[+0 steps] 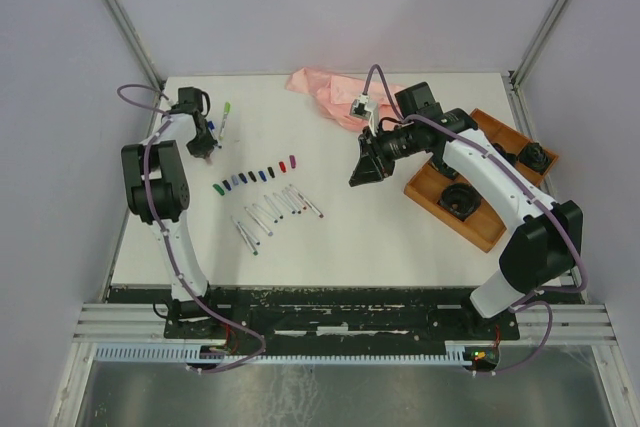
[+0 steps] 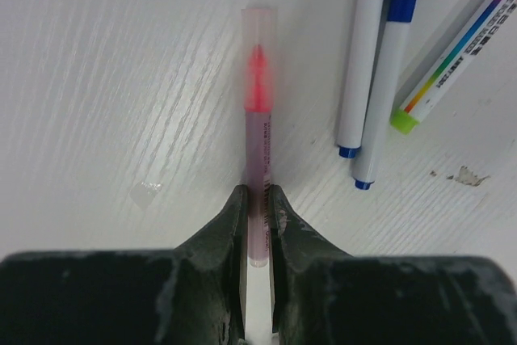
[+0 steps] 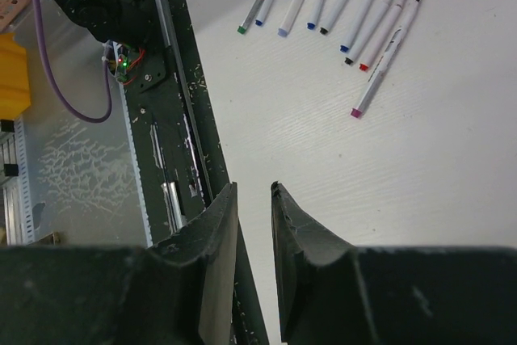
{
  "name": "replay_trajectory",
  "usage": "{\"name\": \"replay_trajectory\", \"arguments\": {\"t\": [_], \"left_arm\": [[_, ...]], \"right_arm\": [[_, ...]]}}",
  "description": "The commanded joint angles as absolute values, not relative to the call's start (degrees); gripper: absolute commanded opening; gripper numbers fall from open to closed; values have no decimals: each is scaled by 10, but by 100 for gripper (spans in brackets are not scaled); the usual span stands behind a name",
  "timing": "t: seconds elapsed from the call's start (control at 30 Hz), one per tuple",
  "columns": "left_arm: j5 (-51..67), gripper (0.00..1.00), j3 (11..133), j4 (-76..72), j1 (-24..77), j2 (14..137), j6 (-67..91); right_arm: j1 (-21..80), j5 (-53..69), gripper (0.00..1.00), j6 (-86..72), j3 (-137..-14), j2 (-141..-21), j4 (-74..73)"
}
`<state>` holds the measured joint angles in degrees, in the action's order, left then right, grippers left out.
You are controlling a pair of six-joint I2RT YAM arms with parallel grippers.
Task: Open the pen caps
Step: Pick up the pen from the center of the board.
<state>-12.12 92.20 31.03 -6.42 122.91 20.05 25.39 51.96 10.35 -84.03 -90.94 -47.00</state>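
Left fingers [image 2: 230, 232], dark and rough-moulded, pinch a slim pink pen [image 2: 258, 143] on the white wood-grain desk [image 2: 121, 78]; its translucent cylindrical cap [image 2: 259, 34] is on. Right fingers [image 3: 214, 240] stand slightly parted, empty. Loose coloured pen caps [image 1: 256, 176] form a row mid-desk.

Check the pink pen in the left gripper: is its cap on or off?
On. The clear cap sits over the pink tip at the far end of the pink pen, whose barrel the left gripper pinches.
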Motion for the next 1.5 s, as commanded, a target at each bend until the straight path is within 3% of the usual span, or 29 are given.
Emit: {"name": "replay_trajectory", "arguments": {"t": [0.0,0.17,0.37,0.47,0.6,0.8,1.03,1.2,1.37,1.47], "left_arm": [[-141,11,888,302,-68,1191,178],[-135,25,872,302,-67,1180,178],[-127,28,874,306,-67,1190,178],[-124,24,874,305,-68,1189,178],[-121,9,874,303,-68,1175,181],[-110,3,847,276,-68,1086,196],[41,3,659,113,-65,914,273],[172,3,488,-103,-50,764,350],[200,3,363,-267,19,621,390],[170,3,295,-365,86,549,402]], "right_arm": [[252,546,30,104,-856,-894,-458],[251,551,30,101,-854,-890,-454],[249,554,30,97,-851,-884,-448],[247,557,30,94,-850,-885,-446],[246,560,30,94,-849,-885,-447],[245,584,29,93,-835,-873,-428],[245,615,29,69,-796,-835,-360],[242,633,30,23,-755,-788,-277],[238,620,31,-63,-709,-747,-166],[235,611,37,-139,-668,-725,-63]]}}
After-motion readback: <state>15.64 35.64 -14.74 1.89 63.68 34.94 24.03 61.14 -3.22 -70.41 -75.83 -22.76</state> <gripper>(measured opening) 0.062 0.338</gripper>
